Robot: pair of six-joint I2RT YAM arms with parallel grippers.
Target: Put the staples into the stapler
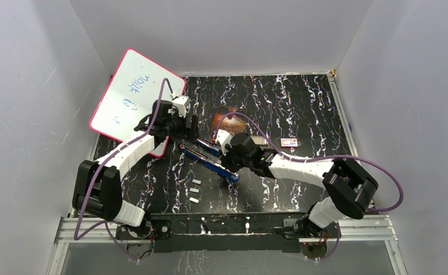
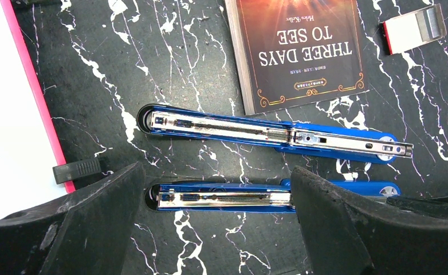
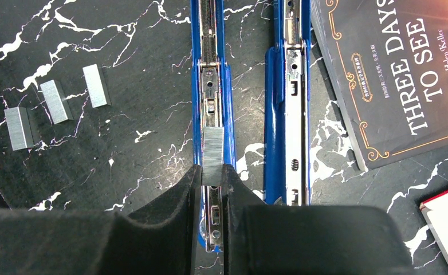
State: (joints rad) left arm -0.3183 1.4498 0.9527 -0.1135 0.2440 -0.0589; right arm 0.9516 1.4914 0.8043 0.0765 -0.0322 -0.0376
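Staples, one short silvery-grey metal strip, sit pinched in our right pincer, over the chrome channel of the blue stapler lying open just ahead of its tips, so we should lower them level, aligned lengthwise, before releasing.

Bk "THREE DAYS TO SEE", Keller?

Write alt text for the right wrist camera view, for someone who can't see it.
The right gripper pinches a short silvery staple strip over the open metal channel of a blue stapler. Three more silvery staple strips lie loose on the black marbled table at the left, and a dark paperback book lies at the right.
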